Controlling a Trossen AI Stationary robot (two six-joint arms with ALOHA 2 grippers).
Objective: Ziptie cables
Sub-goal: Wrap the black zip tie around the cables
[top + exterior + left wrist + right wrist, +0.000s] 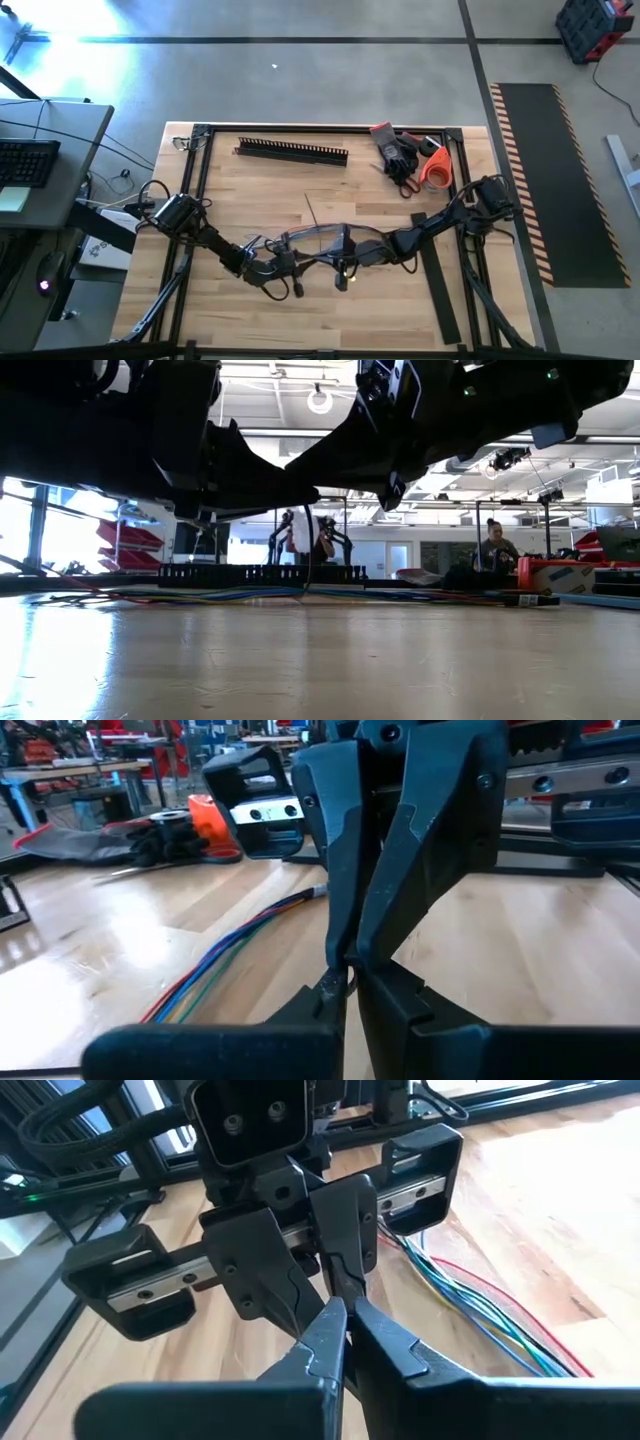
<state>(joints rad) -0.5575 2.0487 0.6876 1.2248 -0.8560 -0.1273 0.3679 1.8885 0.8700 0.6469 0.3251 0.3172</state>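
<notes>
- No brand, label or readable writing is seen on any item in the four views.
- Left of the bench (300, 320), a dark desk with a keyboard (25, 160) is seen, set close against the bench's left edge.
- The left pincer (283, 262) is held low over the middle of the bench, tip to tip with the right one; in the right wrist view its fingers (345, 1255) are seen pressed together, and what is pinched between them cannot be told.
- The cables (235, 955) are laid flat on the wood beneath and beside the two pincers, as a loose run of red, blue, green and pale strands; in the high view they are seen as a thin arc (320, 235) between the arms.
- A slotted black duct (292, 150) is laid near the far edge of the bench, well apart from the pincers.
- The right pincer (352, 255) is met by the left one at mid-bench; its fingers (385, 1342) are brought together at the tips in its own wrist view.
- Black gloves (398, 155) and an orange roll (436, 168) are grouped at the far right corner.
- A flat black strip (438, 280) is laid along the right edge.
- Bare wood is left along the near side of the bench, in front of both arms.
</notes>
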